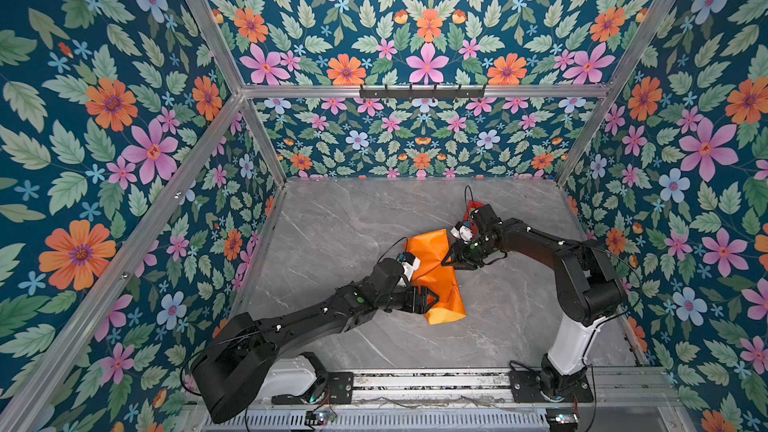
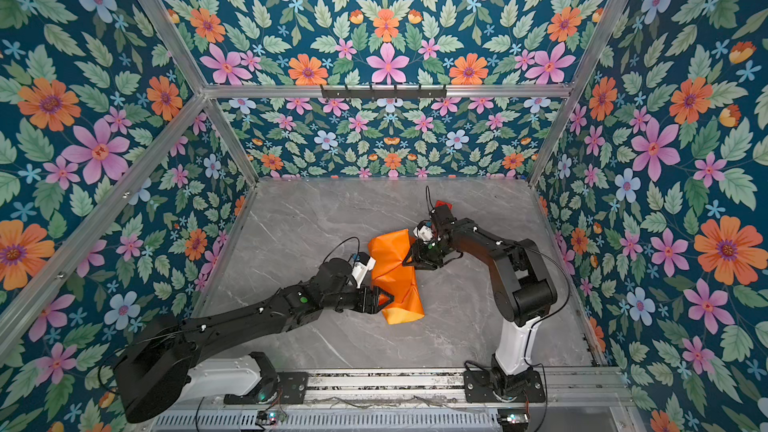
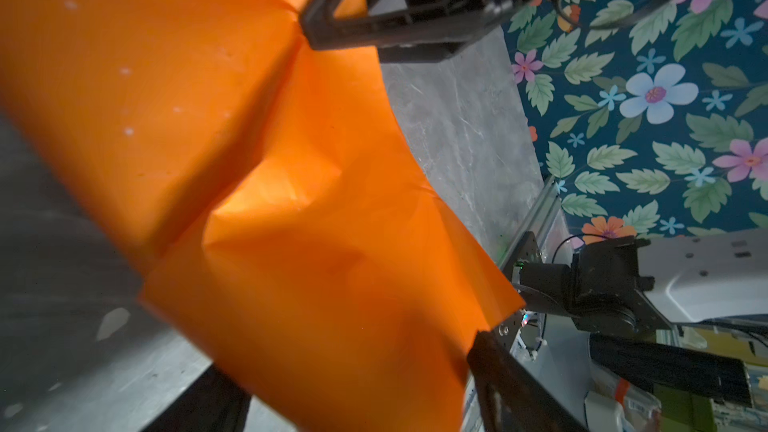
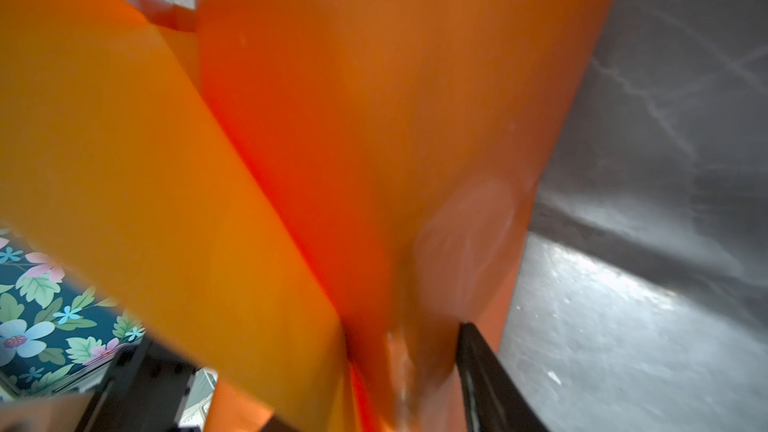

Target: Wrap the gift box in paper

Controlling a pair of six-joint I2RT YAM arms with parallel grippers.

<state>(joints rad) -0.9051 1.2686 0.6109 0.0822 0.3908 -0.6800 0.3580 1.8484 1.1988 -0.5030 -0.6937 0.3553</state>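
Orange glossy creased paper sheet (image 1: 436,276): right gripper (image 1: 449,261) clamps a fold; left gripper (image 1: 432,299) astride it, jaws wide, grip unclear. Risk: opposed pulls tear it.

The paper (image 1: 432,272) is showing glossy bright orange in both top views, paling to yellow-orange at its lower end. The table (image 1: 353,222) is showing grey marble with thin white veins. The walls (image 1: 124,118) are wearing dark teal wallpaper with pink, orange and pale blue flowers and green leaves. The left arm (image 1: 324,313) and the right arm (image 1: 548,247) are showing black, with white near their bases.
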